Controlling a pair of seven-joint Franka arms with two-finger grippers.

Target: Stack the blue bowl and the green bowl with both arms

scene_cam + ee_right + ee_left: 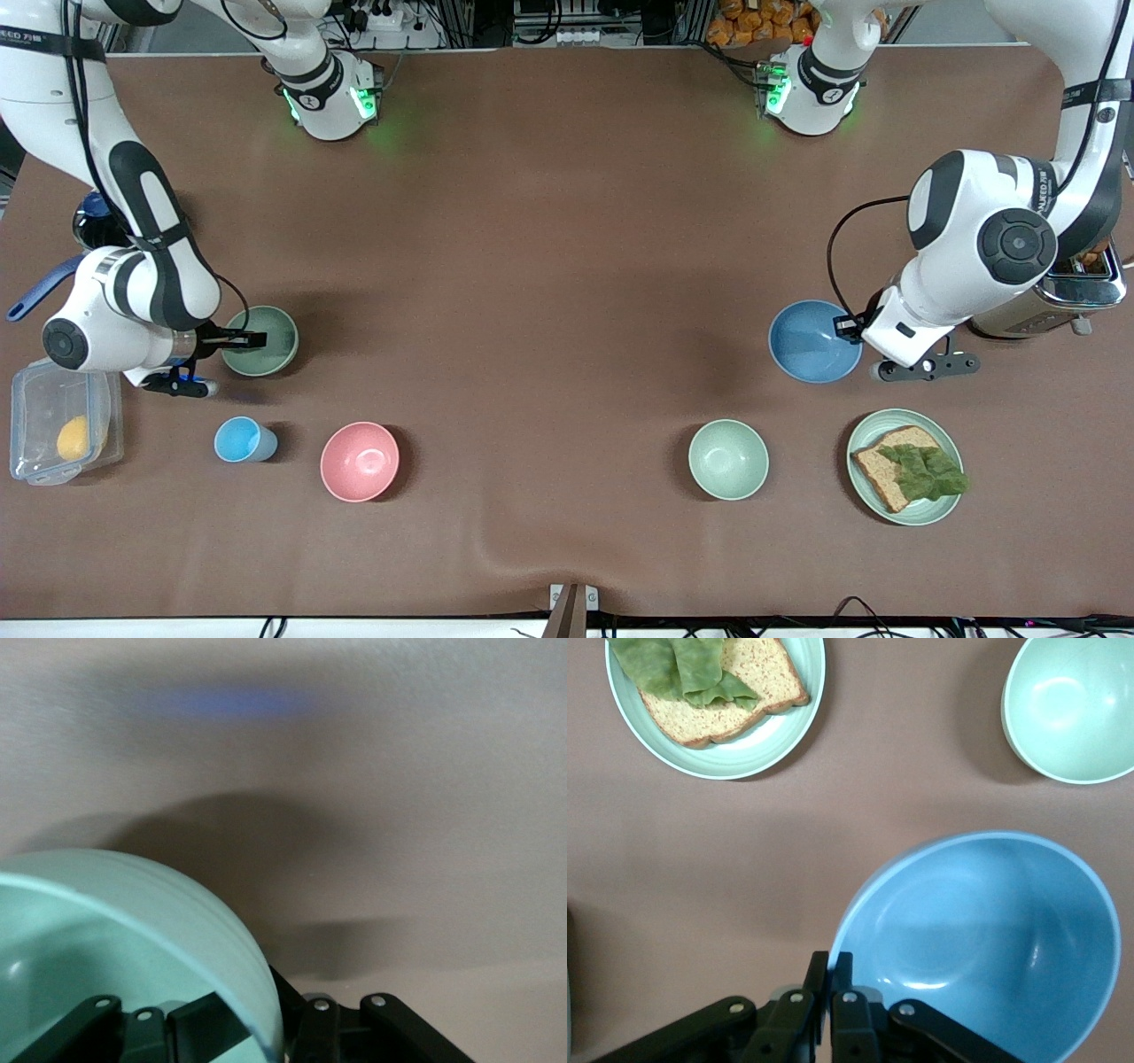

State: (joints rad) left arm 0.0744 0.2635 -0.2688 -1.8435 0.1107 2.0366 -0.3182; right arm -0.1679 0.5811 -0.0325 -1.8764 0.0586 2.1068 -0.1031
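Claws both grip bowl rims. Left claw (830,970) pinches the blue bowl (992,939) near the toaster (1076,297). Right claw (275,1010) clamps the green bowl (115,939) on the worktop (549,266).

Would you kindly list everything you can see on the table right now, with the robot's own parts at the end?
blue bowl: one, medium blue, toward the left arm's end, rim pinched by the left gripper.
green bowl: one, sage green, toward the right arm's end, rim pinched by the right gripper.
mint bowl: one, pale green, nearer the camera than the blue bowl.
pink bowl: one, pink, nearer the camera than the green bowl.
cup: one, light blue, beside the pink bowl.
plate: one, pale green, carrying bread and lettuce.
plastic box: one, clear, something yellow inside.
toaster: one, metal, partly hidden by the left arm.
left gripper: shut.
right gripper: shut.
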